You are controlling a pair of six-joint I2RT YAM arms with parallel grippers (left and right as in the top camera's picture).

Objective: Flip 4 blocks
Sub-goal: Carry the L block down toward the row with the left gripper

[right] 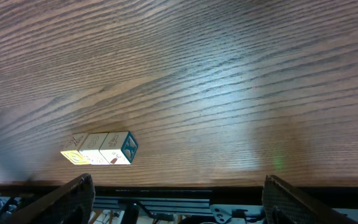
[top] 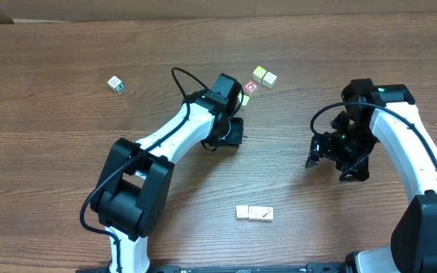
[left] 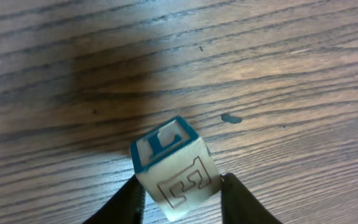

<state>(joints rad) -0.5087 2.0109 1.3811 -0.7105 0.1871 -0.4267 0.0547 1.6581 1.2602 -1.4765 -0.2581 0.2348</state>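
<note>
blocks (right: 99, 149): short row, touching, low-left on table (right: 229, 74)
end face: blue mark, rt side
R gripper (right: 178, 182): jaws wide apart

Brown wood-grain table (top: 51, 167) holds a green-marked white cube (top: 114, 83), two touching yellowish cubes (top: 263, 76), a red-ringed cube (top: 250, 88) beside them, and a row of three pale wooden cubes (top: 255, 214) (also a tilted teal-lettered cube (left: 173, 165), contact unclear).

Lone cube (top: 114, 83) far left, block pair (top: 264, 76) behind centre, block row (top: 254, 214) in front.
</note>
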